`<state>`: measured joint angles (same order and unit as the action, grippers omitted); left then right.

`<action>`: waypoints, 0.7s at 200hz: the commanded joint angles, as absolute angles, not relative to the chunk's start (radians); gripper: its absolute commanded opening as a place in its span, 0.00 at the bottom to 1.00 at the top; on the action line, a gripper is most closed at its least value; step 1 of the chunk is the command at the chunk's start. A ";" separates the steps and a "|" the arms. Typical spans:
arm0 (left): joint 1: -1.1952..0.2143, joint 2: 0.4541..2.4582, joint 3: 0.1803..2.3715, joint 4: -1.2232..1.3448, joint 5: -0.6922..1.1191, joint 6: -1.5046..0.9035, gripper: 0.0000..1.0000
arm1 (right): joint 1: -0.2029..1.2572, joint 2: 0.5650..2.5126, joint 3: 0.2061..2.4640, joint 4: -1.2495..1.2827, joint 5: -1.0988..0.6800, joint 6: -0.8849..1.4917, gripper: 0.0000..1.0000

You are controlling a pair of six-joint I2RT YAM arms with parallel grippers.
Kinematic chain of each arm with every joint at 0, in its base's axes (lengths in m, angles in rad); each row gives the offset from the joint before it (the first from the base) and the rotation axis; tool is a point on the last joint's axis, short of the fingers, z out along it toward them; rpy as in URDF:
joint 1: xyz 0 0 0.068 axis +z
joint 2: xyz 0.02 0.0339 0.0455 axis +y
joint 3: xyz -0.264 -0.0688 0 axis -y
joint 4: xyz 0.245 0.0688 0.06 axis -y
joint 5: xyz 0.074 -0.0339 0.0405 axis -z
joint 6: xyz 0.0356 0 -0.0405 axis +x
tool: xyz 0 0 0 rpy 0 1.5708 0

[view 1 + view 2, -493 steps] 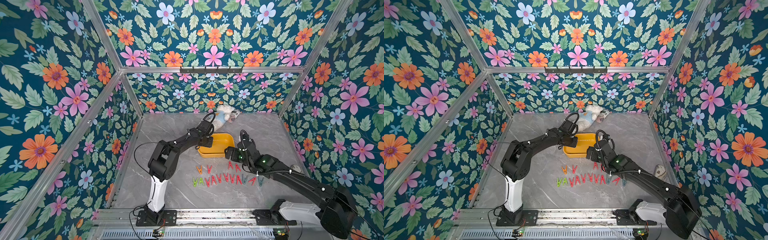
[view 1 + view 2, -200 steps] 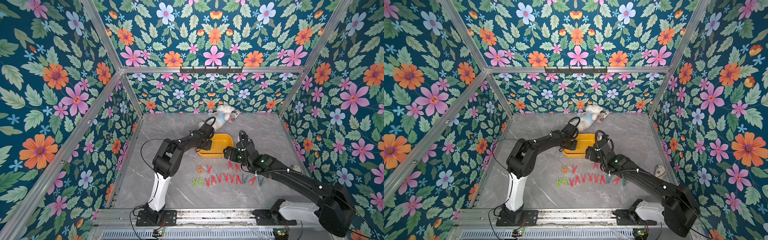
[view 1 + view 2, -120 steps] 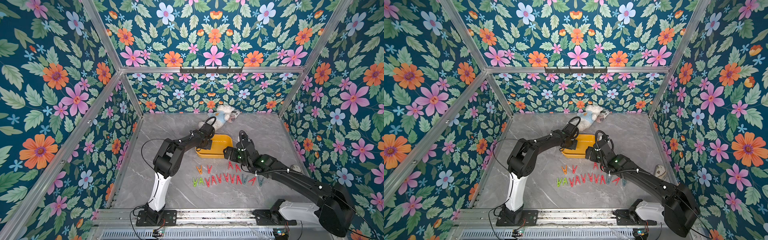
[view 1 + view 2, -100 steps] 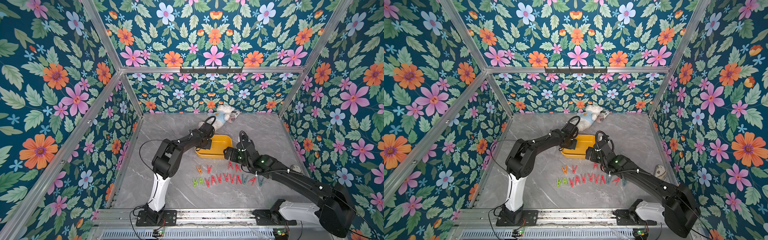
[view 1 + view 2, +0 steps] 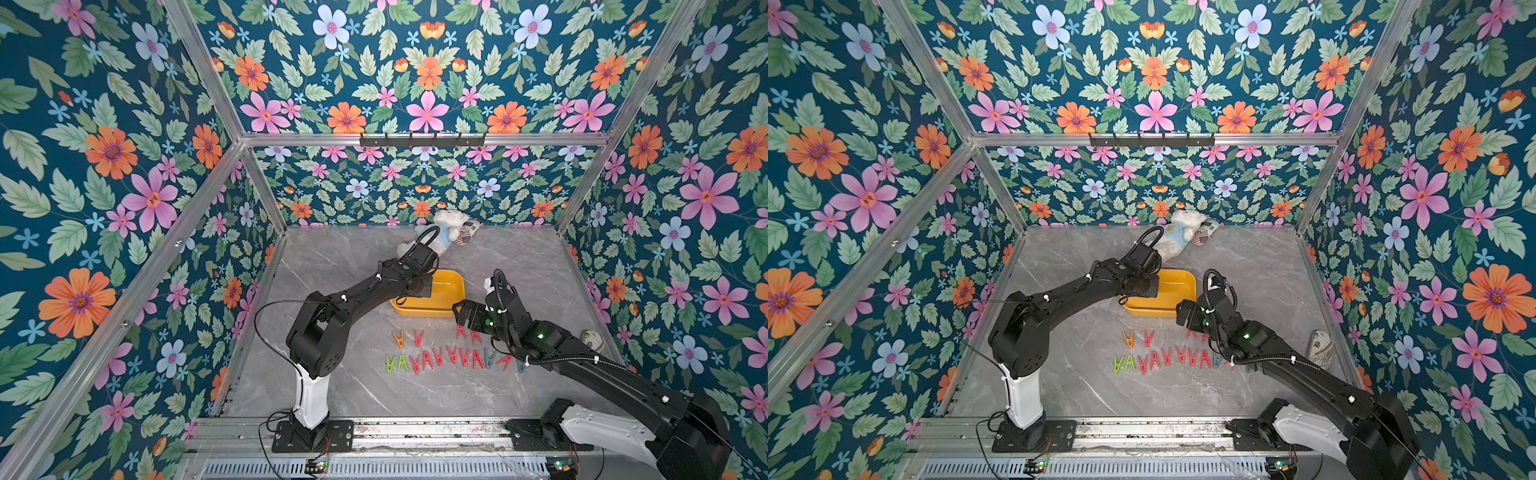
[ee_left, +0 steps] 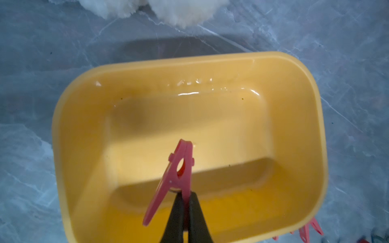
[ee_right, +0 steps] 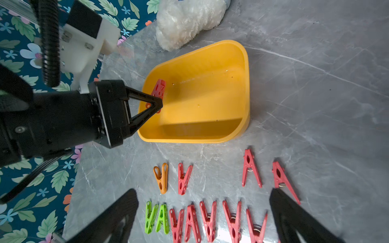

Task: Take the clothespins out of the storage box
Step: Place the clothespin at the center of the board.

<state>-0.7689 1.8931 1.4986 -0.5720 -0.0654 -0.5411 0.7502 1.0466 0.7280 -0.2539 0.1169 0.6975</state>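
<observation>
The yellow storage box [image 5: 453, 309] sits mid-table in both top views [image 5: 1183, 309]. My left gripper [image 6: 184, 194] hangs over its left end, shut on one leg of a red clothespin [image 6: 179, 172]. The right wrist view shows the same clothespin [image 7: 159, 88] at the left gripper's tip [image 7: 160, 103], over the box's rim [image 7: 195, 140]. The box holds nothing else. Several clothespins [image 5: 440, 357] lie in rows on the table in front of the box, mostly red. My right gripper [image 7: 203, 193] hovers open over those rows, holding nothing.
A white plush bear [image 5: 440, 232] lies against the back wall, just behind the box. A small patterned object [image 5: 592, 340] rests near the right wall. Floral walls close in the table on three sides.
My left gripper rose at the box's left end and closed on the red clothespin. The right arm has shifted a little to the right and toward the front with its jaws wide.
</observation>
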 commanded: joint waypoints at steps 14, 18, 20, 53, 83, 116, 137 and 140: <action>-0.840 1.831 1.442 -0.594 -0.116 -0.736 0.05 | 0.750 0.971 0.690 -0.277 0.086 0.697 0.99; -0.850 1.824 1.435 -0.592 -0.120 -0.756 0.05 | 0.751 0.962 0.686 -0.280 0.084 0.696 0.99; -0.855 1.820 1.431 -0.591 -0.123 -0.765 0.05 | 0.751 0.958 0.683 -0.282 0.082 0.696 0.99; -0.950 1.780 1.386 -0.580 -0.161 -0.902 0.05 | 0.751 0.900 0.661 -0.316 0.057 0.684 0.99; -1.030 1.782 1.361 -0.560 -0.181 -0.997 0.05 | 0.750 0.855 0.645 -0.360 0.060 0.676 0.99; -1.074 1.787 1.287 -0.474 -0.152 -1.071 0.05 | 0.751 0.798 0.623 -0.388 0.063 0.681 0.99; -1.081 1.809 1.272 -0.449 -0.144 -1.079 0.05 | 0.750 0.767 0.608 -0.403 0.064 0.692 0.99; -1.083 1.813 1.274 -0.449 -0.145 -1.078 0.05 | 0.750 0.762 0.607 -0.405 0.064 0.693 0.99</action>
<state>-1.0740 1.7931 1.2793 -0.4992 -0.1375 -1.0222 0.7506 0.7872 0.6178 -0.3737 0.0566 0.6800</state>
